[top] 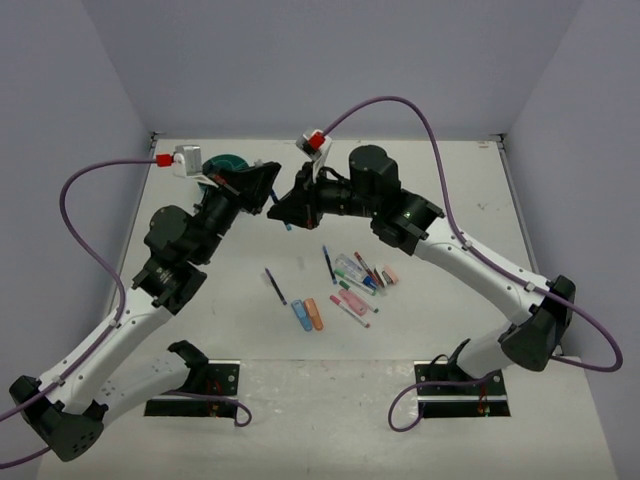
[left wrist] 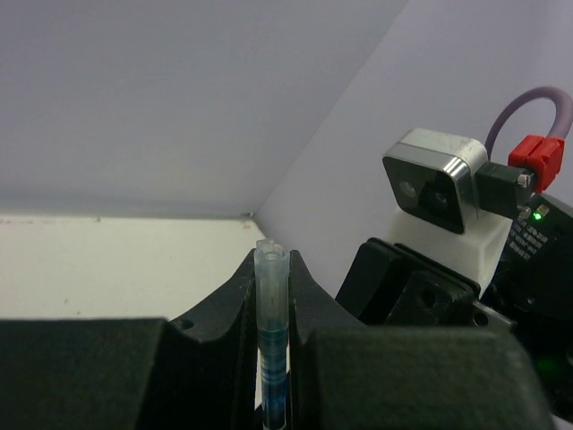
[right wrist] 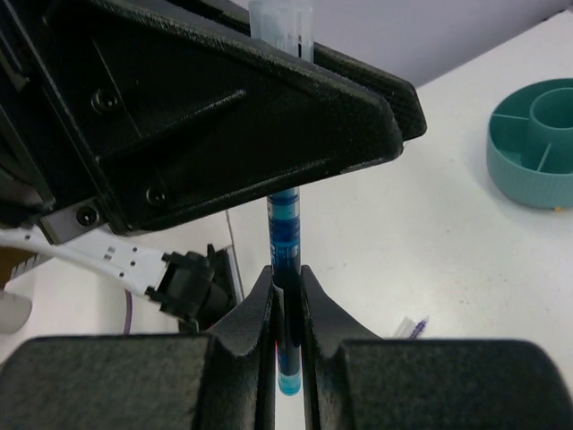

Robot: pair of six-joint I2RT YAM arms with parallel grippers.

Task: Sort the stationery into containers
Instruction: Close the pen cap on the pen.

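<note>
Left claw [left wrist: 271, 269] and right claw [right wrist: 285, 288] are both pinching one pen [right wrist: 285, 235], seemingly handing over; next, one should let go, heading for the tub [right wrist: 528, 184] upper left.

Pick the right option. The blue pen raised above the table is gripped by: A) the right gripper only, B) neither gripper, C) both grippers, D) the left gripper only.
C: each wrist view shows the blue pen pinched between that gripper's own fingers, left gripper and right gripper alike.
</note>
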